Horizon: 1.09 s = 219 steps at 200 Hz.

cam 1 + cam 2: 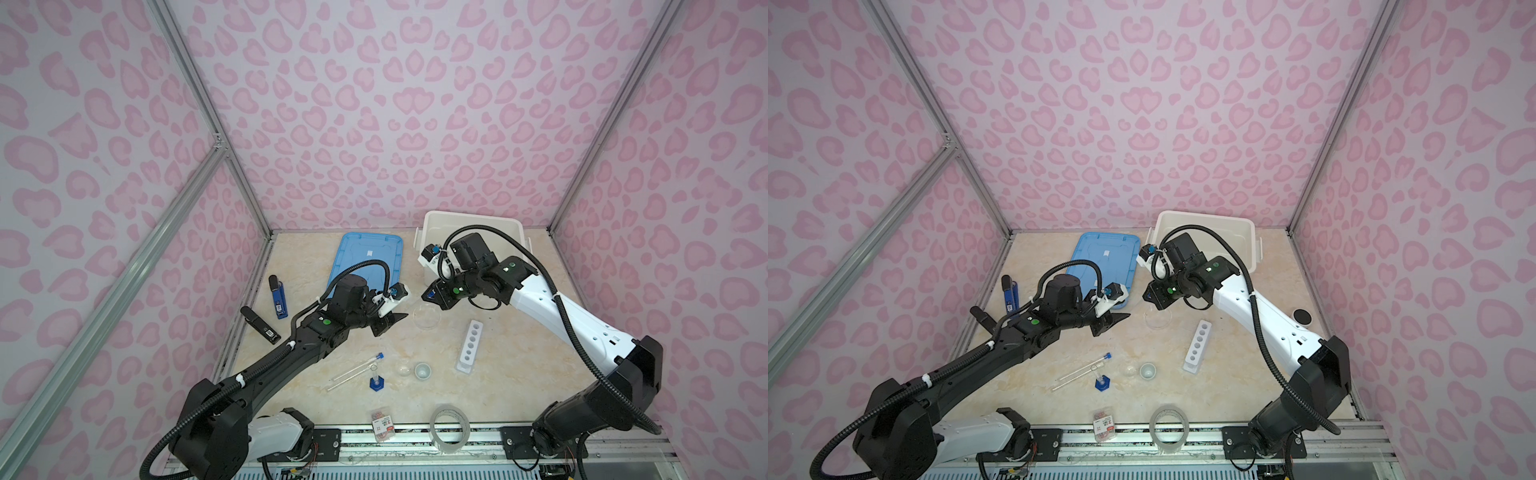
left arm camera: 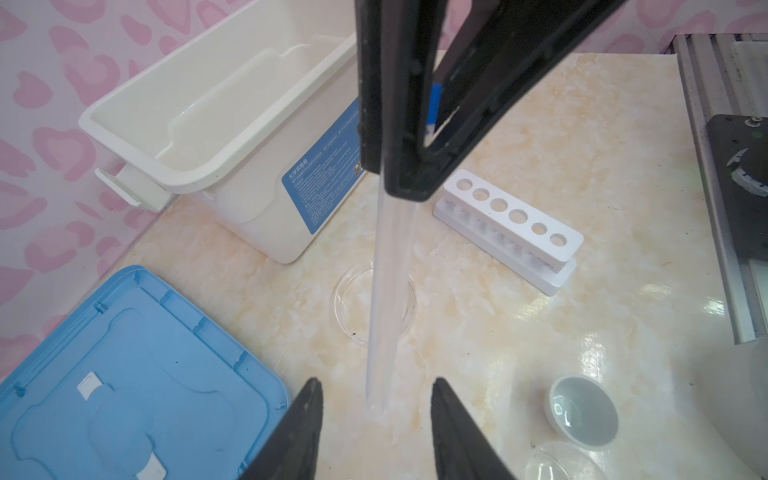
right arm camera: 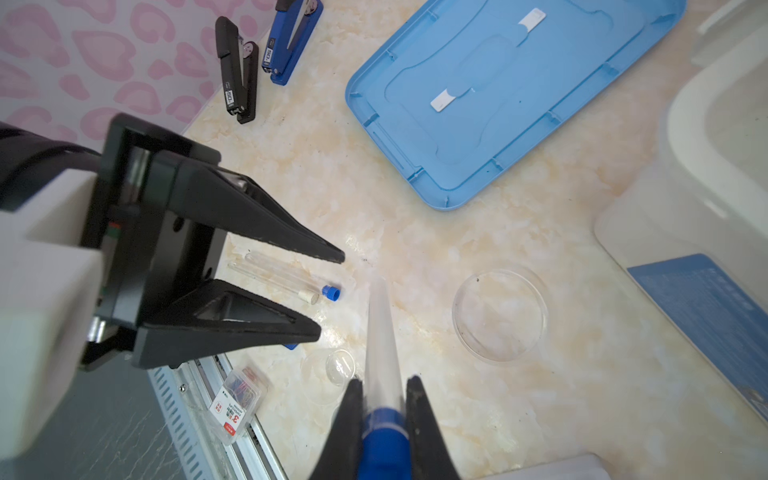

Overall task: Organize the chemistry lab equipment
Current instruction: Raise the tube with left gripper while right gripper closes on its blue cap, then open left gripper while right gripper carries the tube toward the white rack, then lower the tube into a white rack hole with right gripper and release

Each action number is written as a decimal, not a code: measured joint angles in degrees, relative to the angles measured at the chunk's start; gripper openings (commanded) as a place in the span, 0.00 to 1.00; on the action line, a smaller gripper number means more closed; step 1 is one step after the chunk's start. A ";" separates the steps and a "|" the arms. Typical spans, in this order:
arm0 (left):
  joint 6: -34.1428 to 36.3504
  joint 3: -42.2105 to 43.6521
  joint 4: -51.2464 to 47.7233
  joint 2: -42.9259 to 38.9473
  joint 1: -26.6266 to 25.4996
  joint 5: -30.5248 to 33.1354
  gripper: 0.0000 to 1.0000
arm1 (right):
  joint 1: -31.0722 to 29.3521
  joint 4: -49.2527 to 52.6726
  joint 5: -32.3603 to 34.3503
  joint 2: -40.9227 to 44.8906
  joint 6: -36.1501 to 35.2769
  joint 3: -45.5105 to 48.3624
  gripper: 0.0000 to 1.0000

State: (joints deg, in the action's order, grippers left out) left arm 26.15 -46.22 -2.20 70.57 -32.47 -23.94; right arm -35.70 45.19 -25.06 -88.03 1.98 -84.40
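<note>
Pink heart-print walls box in a marble-look tabletop, where the right gripper pinches a thin clear test tube right beside its blue cap, holding it in the air over the petri dish. The left gripper stands part-open, jaws either side of the tube's far tip without touching. The tube looks light, slick and brittle, so a gentle hold near the cap seems safest.

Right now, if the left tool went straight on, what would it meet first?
Probably the clear test tube held by the right tool; its free end points into the open left tool, though depth is unclear.
</note>
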 measured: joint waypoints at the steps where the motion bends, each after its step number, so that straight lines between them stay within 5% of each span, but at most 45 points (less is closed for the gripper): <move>1: 0.00 0.00 0.00 0.00 0.00 0.00 0.45 | 0.04 0.22 0.22 0.07 -0.02 -0.02 0.12; 116: -6.64 1.51 4.70 -8.35 3.48 4.83 0.45 | 5.92 17.44 17.90 9.05 2.19 1.05 0.14; 219: -8.26 2.21 5.29 -8.63 4.35 4.70 0.46 | 7.28 20.72 24.96 9.38 3.89 4.35 0.13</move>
State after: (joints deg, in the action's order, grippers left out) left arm 17.89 -44.01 3.09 61.93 -28.12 -19.25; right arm -28.42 65.91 -0.10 -78.65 5.87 -80.05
